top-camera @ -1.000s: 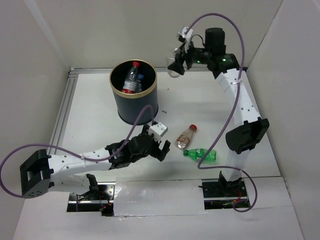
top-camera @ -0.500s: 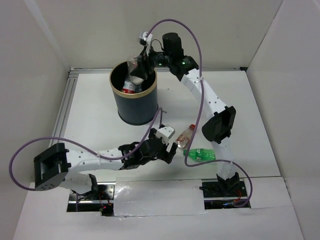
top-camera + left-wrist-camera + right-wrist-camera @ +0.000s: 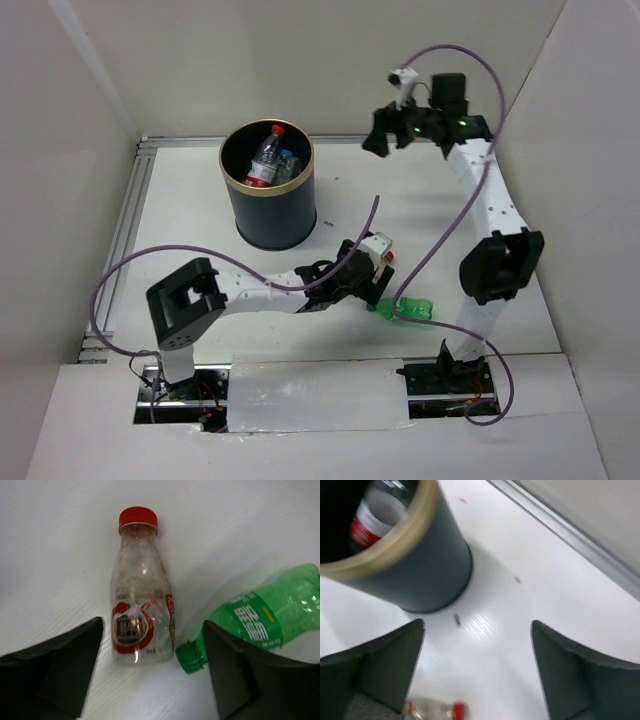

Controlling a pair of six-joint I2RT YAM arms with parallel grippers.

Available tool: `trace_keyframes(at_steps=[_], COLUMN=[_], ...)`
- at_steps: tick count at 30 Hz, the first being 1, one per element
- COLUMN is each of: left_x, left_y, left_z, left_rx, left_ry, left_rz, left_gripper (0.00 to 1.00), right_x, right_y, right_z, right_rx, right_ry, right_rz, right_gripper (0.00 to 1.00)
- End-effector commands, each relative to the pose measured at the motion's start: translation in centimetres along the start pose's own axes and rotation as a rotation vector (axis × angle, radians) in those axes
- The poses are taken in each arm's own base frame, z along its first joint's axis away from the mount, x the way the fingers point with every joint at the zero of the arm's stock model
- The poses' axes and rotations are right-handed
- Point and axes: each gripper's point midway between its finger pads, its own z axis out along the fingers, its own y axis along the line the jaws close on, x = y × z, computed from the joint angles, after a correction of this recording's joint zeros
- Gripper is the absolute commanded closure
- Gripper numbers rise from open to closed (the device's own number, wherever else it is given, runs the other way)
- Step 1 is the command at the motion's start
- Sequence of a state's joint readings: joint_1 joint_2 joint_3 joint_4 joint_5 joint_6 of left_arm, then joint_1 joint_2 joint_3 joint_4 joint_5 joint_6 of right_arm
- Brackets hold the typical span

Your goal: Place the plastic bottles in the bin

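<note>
The dark bin (image 3: 268, 215) with a gold rim stands at the back left and holds a red-labelled bottle (image 3: 262, 160) and other clear bottles. It also shows in the right wrist view (image 3: 415, 575). A clear bottle with a red cap (image 3: 140, 595) lies on the table beside a green bottle (image 3: 260, 622), which also shows in the top view (image 3: 412, 309). My left gripper (image 3: 150, 680) is open, with the clear bottle's base between its fingers. My right gripper (image 3: 381, 141) is open and empty, raised to the right of the bin. The clear bottle shows blurred below it (image 3: 432, 711).
White walls close in the table on the left, back and right. A metal rail (image 3: 140, 200) runs along the left edge and the back. The left arm's purple cable (image 3: 130, 275) loops over the near left of the table.
My right gripper held a clear bottle over the bin, and is now empty and has swung right. My left gripper has reached right, up to the red-capped bottle.
</note>
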State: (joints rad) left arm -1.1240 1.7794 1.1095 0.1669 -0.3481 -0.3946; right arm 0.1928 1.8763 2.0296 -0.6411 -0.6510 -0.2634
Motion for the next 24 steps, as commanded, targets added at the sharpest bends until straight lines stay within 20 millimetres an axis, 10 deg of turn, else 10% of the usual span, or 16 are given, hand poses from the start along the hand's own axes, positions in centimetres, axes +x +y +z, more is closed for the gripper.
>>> trace_keyframes(at_steps=[1, 6, 11, 17, 20, 21, 24], left_x=[0.4, 3.0, 2.0, -8.4, -9.6, -9.3, -8.8], left_y=[-0.5, 0.6, 2.0, 3.0, 3.3, 3.7, 3.8], left_z=[2.6, 4.0, 3.4, -1.9, -2.9, -2.7, -1.7], left_rx=[0.010, -0.029, -0.067, -0.047, -0.026, -0.024, 0.015], left_ry=[0.039, 0.106, 0.101, -0.125, -0.141, -0.136, -0.124], left_rz=[0.032, 0.040, 0.021, 0.023, 0.050, 0.059, 0.106], left_gripper=[0.06, 0.64, 1.00, 1.00, 1.00, 0.94, 0.33], right_x=[3.5, 7.7, 13.2, 18.3, 18.9, 18.7, 19.2], right_y=[0.0, -2.0, 1.5, 4.6, 4.9, 4.7, 5.1], right_z=[-6.7, -13.1, -16.0, -16.8, -16.9, -16.8, -16.3], right_rx=[0.020, 0.018, -0.141, -0.241, -0.226, -0.210, -0.227], right_ry=[0.083, 0.080, 0.166, 0.243, 0.243, 0.234, 0.230], right_rz=[0.041, -0.012, -0.055, -0.167, -0.191, -0.204, -0.191], right_gripper=[0.11, 0.58, 0.39, 0.19, 0.13, 0.11, 0.07])
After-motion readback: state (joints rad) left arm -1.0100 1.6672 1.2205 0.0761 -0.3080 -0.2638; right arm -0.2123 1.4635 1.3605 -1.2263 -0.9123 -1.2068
